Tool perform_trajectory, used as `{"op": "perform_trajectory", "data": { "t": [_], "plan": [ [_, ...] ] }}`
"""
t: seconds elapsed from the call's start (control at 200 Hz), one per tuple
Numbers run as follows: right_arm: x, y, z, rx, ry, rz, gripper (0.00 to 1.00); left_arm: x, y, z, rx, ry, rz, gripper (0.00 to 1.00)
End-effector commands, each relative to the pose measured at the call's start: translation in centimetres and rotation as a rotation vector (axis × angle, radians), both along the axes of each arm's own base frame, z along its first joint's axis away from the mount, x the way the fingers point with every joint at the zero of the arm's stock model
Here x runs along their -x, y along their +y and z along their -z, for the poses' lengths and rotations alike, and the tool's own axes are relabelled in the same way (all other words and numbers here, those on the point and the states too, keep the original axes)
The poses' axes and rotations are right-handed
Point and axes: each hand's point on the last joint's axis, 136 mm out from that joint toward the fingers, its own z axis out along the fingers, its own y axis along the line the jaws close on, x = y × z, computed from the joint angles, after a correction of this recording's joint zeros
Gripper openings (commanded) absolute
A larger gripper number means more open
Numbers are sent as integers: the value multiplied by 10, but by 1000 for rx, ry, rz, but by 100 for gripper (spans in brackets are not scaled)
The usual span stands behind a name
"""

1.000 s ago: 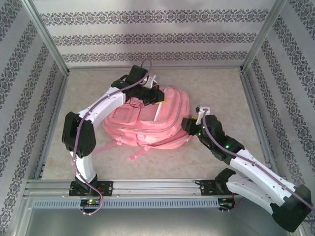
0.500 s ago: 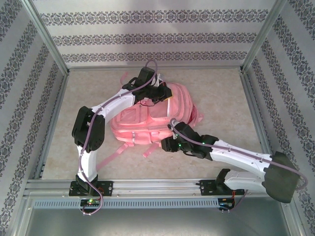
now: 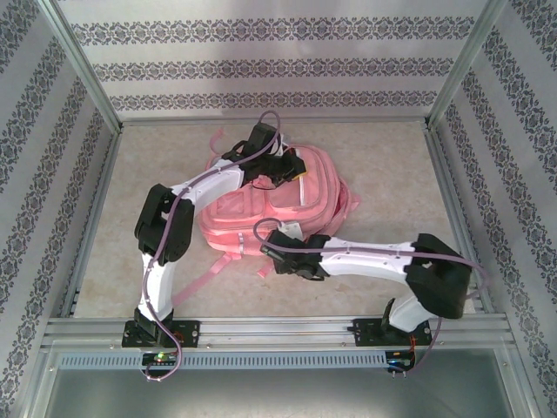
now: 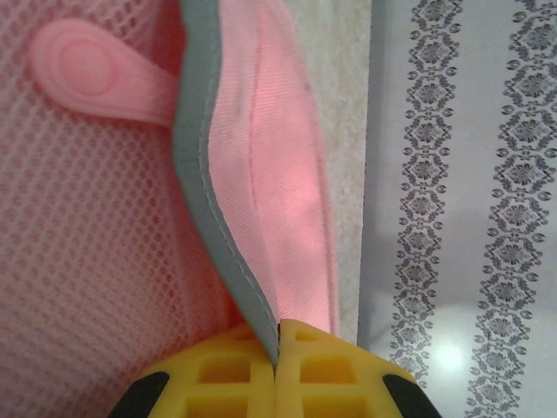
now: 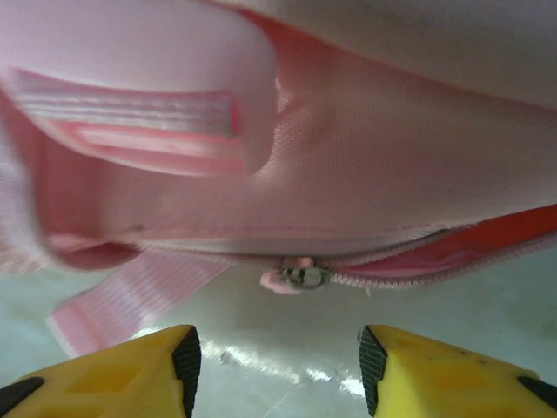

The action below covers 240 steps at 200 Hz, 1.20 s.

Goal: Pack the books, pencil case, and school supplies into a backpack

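Closest to me, the right gripper (image 5: 274, 370) hangs low at the near edge of the backpack (image 3: 261, 213), its yellow fingers apart with nothing between them but tabletop. Straight ahead of it sits the small metal zip slider (image 5: 300, 276), on a seam that seems to gape to one side. A flat pink strap (image 5: 122, 300) trails loose over the table.

The bag lies flat in the middle of the table, soft pink fabric all over. I'd expect it to sag and fold wherever it's lifted, and to drag rather than slide. The slider looks small and slick, so a pinch on it would need to be square. The strap or a bound edge looks the safer hold.

On the far side, the left gripper (image 4: 277, 348) is pinched tight on a grey-bound flap (image 4: 218, 226) of the bag, beside mesh (image 4: 87, 279) and a round rubbery pull tab (image 4: 83, 65). That hold should steady the fabric while a zip is worked.

Underneath is a pale speckled tabletop (image 3: 157, 157), smooth and a bit glossy. Aluminium posts (image 3: 83, 65) frame the cell, and patterned wallpaper (image 3: 261, 70) closes it in.
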Motion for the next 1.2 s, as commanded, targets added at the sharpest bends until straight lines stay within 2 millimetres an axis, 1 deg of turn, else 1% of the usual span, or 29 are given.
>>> {"op": "perform_trajectory", "data": {
  "t": [0.0, 0.135, 0.25, 0.33, 0.395, 0.445, 0.5, 0.565, 0.685, 0.809, 0.874, 0.924, 0.979, 1.009, 1.049, 1.089, 1.119, 1.164, 1.194],
  "plan": [
    [-10, 3, 2, 51, -34, 42, 51, -19, -1, -14, 46, -42, -47, 0],
    [-15, 8, 12, 90, -33, 42, 48, -21, 1, -9, 53, -30, -63, 0],
    [-27, -1, 17, 160, -56, 71, 42, -20, 2, -4, 54, -20, -70, 0],
    [-32, -5, 24, 179, -45, 85, 35, -19, 5, 0, 54, -13, -75, 0],
    [-35, -7, 25, 178, -45, 88, 30, -19, 7, 2, 52, -8, -77, 0],
    [-36, -8, 23, 176, -49, 86, 25, -19, 9, 5, 43, -4, -77, 0],
    [-36, -9, 20, 170, -57, 87, 16, -19, 11, 7, 35, -2, -77, 0],
    [-35, -11, 18, 153, -64, 82, 8, -19, 14, 10, 29, 0, -78, 0],
    [-32, -13, 10, 114, -78, 63, 0, -18, 17, 14, 1, -6, -69, 0],
    [-29, -17, 4, 57, -90, 43, 0, -17, 23, 17, -32, -11, -60, 0],
    [-28, -13, 4, -24, -82, 27, 0, -16, 24, 17, -40, -14, -53, 0],
    [-28, -13, 4, -79, -75, 29, 0, -14, 24, 15, -47, -19, -39, 7],
    [-27, -9, 2, -148, -67, 8, 0, -11, 27, 10, -67, -27, -26, 24],
    [-27, -7, -1, -181, -72, -1, 0, -10, 30, 5, -77, -38, -21, 33],
    [-27, -7, -4, -208, -85, -8, 0, -5, 35, -2, -102, -51, -21, 42],
    [-25, -4, -9, -247, -94, -27, 0, 0, 44, -10, -137, -68, -29, 48],
    [-24, -1, -12, -275, -101, -43, 0, 4, 52, -19, -164, -86, -40, 51],
    [-23, 3, -18, -314, -112, -58, 0, 13, 65, -28, -207, -99, -62, 54],
    [-23, 6, -21, -338, -116, -63, 0, 19, 73, -37, -226, -115, -81, 55]
  ]
}}
